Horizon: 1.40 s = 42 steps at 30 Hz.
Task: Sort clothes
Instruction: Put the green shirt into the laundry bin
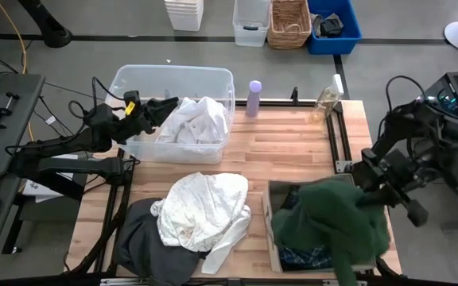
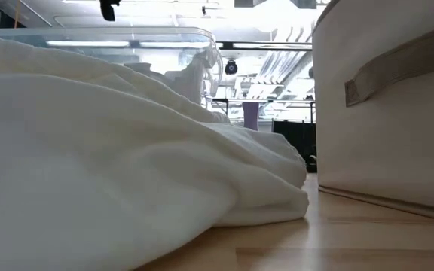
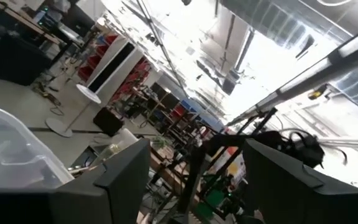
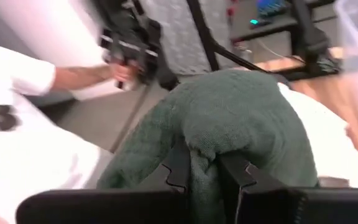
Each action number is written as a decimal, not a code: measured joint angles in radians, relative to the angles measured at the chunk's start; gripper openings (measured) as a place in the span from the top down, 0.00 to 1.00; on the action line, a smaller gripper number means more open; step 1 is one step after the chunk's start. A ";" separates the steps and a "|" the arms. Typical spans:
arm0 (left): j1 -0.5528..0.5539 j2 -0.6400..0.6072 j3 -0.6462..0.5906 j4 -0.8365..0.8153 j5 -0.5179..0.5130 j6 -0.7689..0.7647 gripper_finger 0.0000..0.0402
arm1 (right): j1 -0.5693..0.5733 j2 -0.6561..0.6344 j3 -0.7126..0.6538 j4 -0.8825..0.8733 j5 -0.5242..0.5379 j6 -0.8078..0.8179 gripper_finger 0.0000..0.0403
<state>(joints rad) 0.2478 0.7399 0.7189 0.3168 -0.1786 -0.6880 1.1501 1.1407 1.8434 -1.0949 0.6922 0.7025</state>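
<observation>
My right gripper [image 1: 366, 193] is shut on a dark green garment [image 1: 336, 218], which drapes over a cream fabric box [image 1: 269, 208] at the table's right. A blue-and-white plaid shirt [image 1: 304, 256] lies in that box. My left gripper [image 1: 165, 107] is open and empty over a clear plastic bin [image 1: 173, 73] that holds white clothes [image 1: 193, 121]; its fingers [image 3: 126, 180] point upward into the room. A cream garment [image 1: 201, 208] lies on the table, partly on top of a dark grey garment [image 1: 145, 242] that hangs over the near edge. My right gripper [image 4: 202, 177] pinches a bunched fold of the green garment [image 4: 204, 163] between its two fingers. Most of the cloth [image 4: 229, 118] bulges beyond the fingertips. The garment is slack, and its lower part lies on the box and hangs over the box's near side [image 1: 348, 266].
A lilac bottle [image 1: 254, 97] and a clear bottle [image 1: 327, 102] stand at the table's far edge. Baskets and bins [image 1: 289, 22] stand on the floor beyond. A person's hand [image 4: 122, 71] shows in the right wrist view. Bare wood [image 1: 285, 155] lies mid-table.
</observation>
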 joint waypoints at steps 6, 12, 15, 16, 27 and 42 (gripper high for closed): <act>0.000 0.000 0.000 -0.001 -0.035 0.000 0.39 | 0.016 0.034 -0.037 -0.200 -0.006 0.232 0.93; 0.000 0.000 0.000 -0.007 -0.042 0.017 0.39 | 0.014 0.067 -0.171 -0.370 -0.120 0.525 0.93; 0.000 0.001 0.000 -0.008 -0.046 0.019 0.39 | -0.001 0.071 -0.293 -0.198 -0.152 0.508 0.93; 0.000 0.001 0.000 -0.009 -0.050 0.019 0.39 | -0.007 0.069 -0.335 -0.129 -0.173 0.496 0.93; 0.001 0.002 0.000 -0.004 -0.068 0.008 0.39 | -0.289 0.071 -0.868 0.351 -0.344 0.607 0.93; 0.000 0.002 0.000 -0.129 0.271 0.083 0.39 | -0.402 0.071 -1.190 0.487 -0.804 0.849 0.71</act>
<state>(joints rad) 0.2481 0.7414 0.7189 0.1876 0.0922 -0.6054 0.7483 1.2115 0.6532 -0.6084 -0.1115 1.5519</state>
